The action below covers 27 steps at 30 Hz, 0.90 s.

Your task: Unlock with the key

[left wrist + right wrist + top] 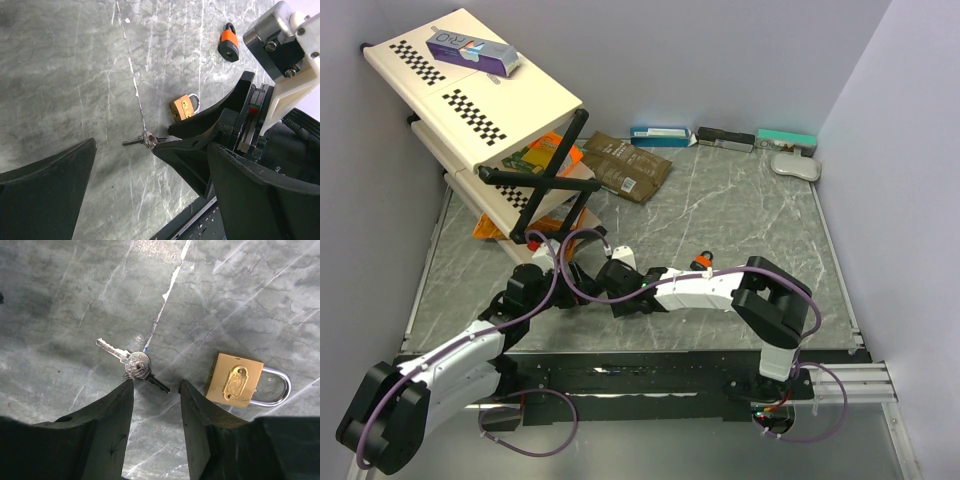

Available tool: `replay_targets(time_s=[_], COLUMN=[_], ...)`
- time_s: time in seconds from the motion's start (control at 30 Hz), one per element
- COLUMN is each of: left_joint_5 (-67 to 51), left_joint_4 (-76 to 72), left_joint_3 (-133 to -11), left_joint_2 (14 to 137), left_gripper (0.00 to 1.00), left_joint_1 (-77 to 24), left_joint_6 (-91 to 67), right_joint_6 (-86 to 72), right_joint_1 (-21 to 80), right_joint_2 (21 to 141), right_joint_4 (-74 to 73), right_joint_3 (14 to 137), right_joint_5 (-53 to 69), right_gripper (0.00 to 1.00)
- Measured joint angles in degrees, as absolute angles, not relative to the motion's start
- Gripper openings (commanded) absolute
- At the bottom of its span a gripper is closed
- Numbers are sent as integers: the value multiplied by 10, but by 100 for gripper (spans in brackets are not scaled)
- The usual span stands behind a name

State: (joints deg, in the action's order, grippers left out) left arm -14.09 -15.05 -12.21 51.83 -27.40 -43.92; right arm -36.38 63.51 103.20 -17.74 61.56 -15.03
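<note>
Right gripper point(156, 385), narrowly open, hovers by the keys point(136, 363); lower squarely onto the bow, avoiding the brass padlock point(235, 380). Left gripper point(152, 145) gapes wide.

**Clearance around the key bunch point(134, 363).** My right gripper point(156, 386) stands low over the marble tabletop point(740, 210), jaws parted. The lane between them is bare stone, and one key's dark tip lies at its mouth. The brass padlock point(235, 381) lies just beside the finger on that side, its shackle pointing away, so that flank is tight. The far side of the keys is free stone. My left gripper point(152, 145) is spread wide around the same spot, but my right arm's fingers point(210, 120) crowd one half of its span. The orange padlock point(229, 46) lies well apart. The folding shelf point(520, 90) bounds the table's far left.
</note>
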Motion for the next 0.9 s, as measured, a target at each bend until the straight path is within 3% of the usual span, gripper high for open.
replay_targets(time_s=[0.6, 0.9], left_joint_5=[-170, -51], left_joint_4=[-110, 5], left_joint_3=[-142, -217], left_joint_2=[469, 448], left_gripper=[98, 99], left_joint_1=[-272, -343], left_joint_6=[-426, -365], right_joint_6=[-364, -363], right_joint_1=[633, 626], right_joint_2=[969, 956], right_joint_4=[-86, -79], right_joint_3=[547, 547], right_joint_5=[-130, -131], right_gripper=[60, 58])
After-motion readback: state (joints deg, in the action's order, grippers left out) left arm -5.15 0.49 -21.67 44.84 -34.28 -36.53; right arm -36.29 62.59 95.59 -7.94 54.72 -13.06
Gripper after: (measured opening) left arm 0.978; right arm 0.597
